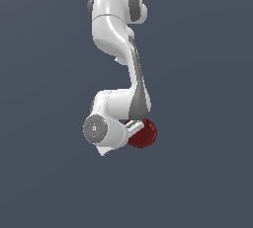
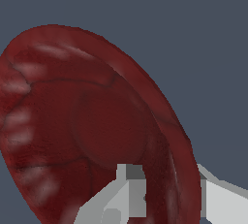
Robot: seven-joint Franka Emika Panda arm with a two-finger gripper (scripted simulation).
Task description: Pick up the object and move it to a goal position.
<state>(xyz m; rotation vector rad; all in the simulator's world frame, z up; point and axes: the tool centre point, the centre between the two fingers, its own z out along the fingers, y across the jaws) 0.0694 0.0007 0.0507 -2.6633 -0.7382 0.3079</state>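
Observation:
The object is a small dark red round bowl (image 1: 144,133), seen in the exterior view just right of the arm's wrist, near the frame's middle. My gripper (image 1: 133,129) is shut on the bowl's rim. In the wrist view the bowl (image 2: 87,121) fills most of the frame, tilted, with its textured inside facing the camera. One grey finger (image 2: 123,196) lies inside the bowl and the other finger (image 2: 223,201) outside, with the rim pinched between them (image 2: 186,203).
The white arm (image 1: 121,49) reaches down from the top of the exterior view, and its wrist flange (image 1: 95,129) faces the camera. Behind everything is a plain dark blue-grey background.

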